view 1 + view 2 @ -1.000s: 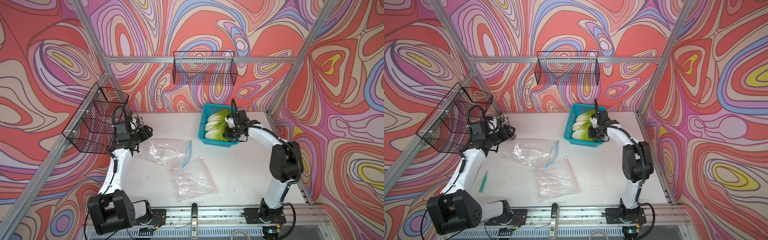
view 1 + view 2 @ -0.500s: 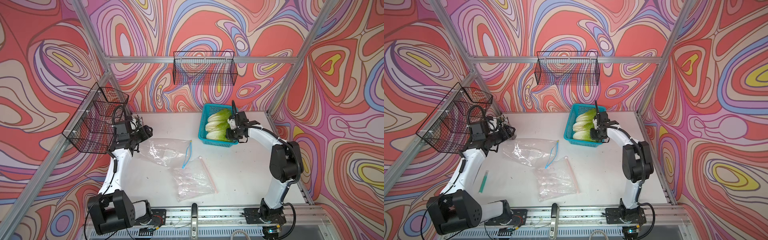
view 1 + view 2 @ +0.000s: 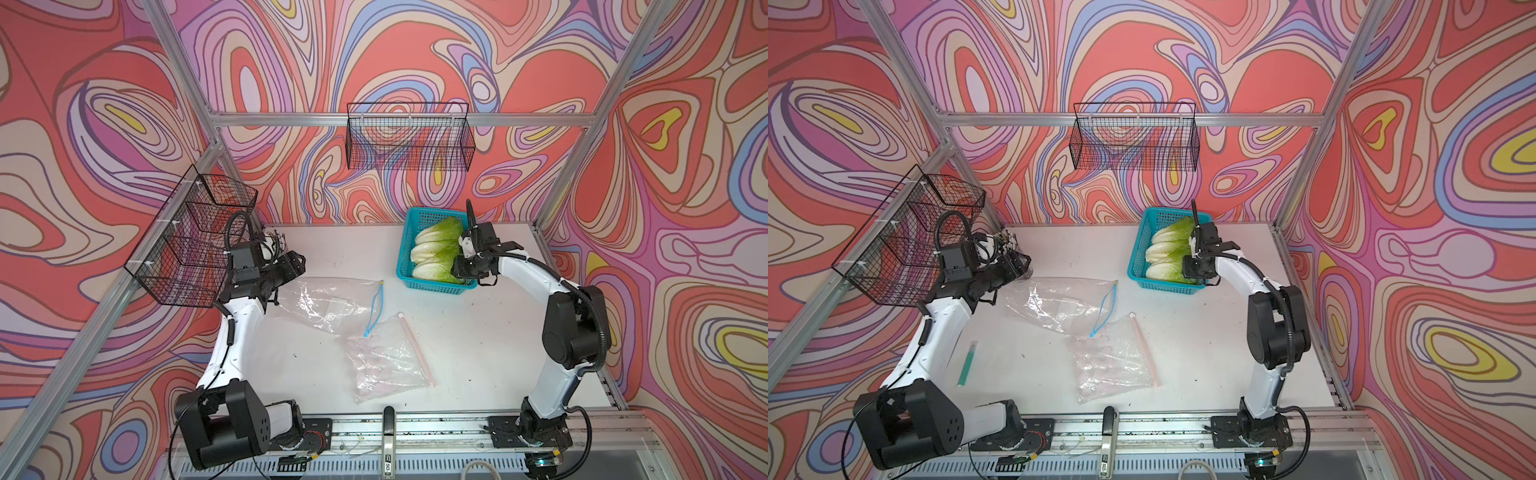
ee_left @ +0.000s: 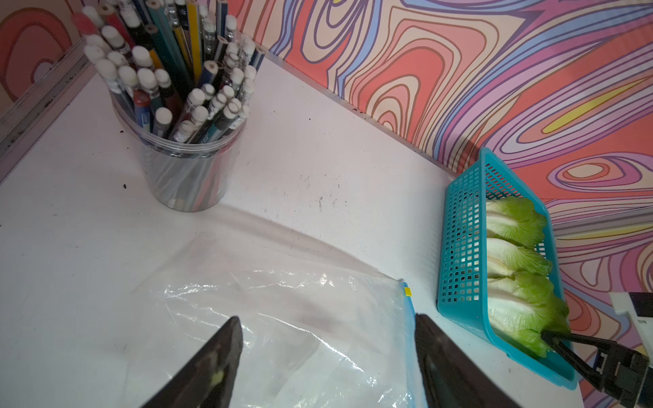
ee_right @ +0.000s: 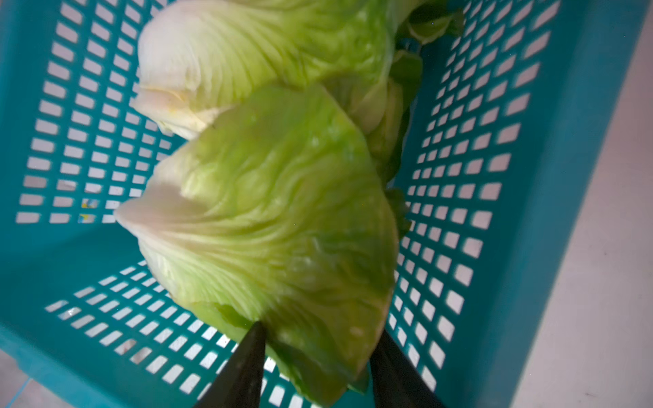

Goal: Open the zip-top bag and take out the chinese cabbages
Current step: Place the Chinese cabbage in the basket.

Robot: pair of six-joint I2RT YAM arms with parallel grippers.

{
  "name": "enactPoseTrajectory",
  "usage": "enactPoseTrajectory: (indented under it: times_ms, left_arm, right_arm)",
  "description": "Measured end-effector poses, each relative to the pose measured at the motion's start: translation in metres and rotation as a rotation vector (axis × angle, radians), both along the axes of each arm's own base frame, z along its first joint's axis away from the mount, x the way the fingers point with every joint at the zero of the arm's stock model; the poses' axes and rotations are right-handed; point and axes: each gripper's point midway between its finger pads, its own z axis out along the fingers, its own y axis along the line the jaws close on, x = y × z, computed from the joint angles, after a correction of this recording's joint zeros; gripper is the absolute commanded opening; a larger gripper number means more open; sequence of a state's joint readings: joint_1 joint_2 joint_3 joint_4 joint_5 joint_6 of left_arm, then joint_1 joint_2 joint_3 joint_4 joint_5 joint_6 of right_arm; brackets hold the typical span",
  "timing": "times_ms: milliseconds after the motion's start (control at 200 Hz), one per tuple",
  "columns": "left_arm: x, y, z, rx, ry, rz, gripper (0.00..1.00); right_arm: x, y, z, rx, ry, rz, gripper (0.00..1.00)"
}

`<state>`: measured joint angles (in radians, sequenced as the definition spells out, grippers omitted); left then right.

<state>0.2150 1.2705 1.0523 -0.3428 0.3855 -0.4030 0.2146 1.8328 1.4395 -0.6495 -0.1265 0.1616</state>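
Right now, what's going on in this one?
All three chinese cabbages lie in the teal basket, out of the bag. The right gripper is at the leafy end of the nearest head, its jaws parted either side of the tip. The left gripper hangs open over the empty blue-zip bag; a pink-zip bag lies nearer the front.

Yellow-green, white-based chinese cabbages [image 3: 434, 253]; teal latticed basket [image 3: 432, 286]; swirled red-purple walls [image 3: 374, 62]

Three chinese cabbages [image 3: 434, 251] in teal basket [image 3: 440, 286]
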Motion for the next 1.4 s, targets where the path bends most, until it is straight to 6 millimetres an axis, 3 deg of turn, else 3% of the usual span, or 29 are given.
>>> enactPoseTrajectory:
  times_ms: [711, 1097, 1207, 1397]
  left_arm:
    - [0.000, 0.000, 0.000, 0.005, -0.003, -0.003, 0.79]
    - [-0.005, -0.009, -0.005, 0.086, -0.024, -0.039, 0.82]
    - [-0.007, -0.014, -0.001, 0.130, -0.042, -0.051, 0.85]
    - [-0.010, -0.015, 0.005, 0.216, -0.069, -0.047, 0.96]
  right_arm:
    - [-0.001, -0.009, 0.051, -0.012, -0.132, -0.027, 0.64]
    - [-0.004, -0.016, 0.083, -0.039, -0.250, -0.022, 0.83]
    - [-0.008, -0.021, 0.093, -0.053, -0.295, -0.026, 0.98]
    - [-0.012, -0.038, 0.112, -0.097, -0.393, -0.077, 0.98]
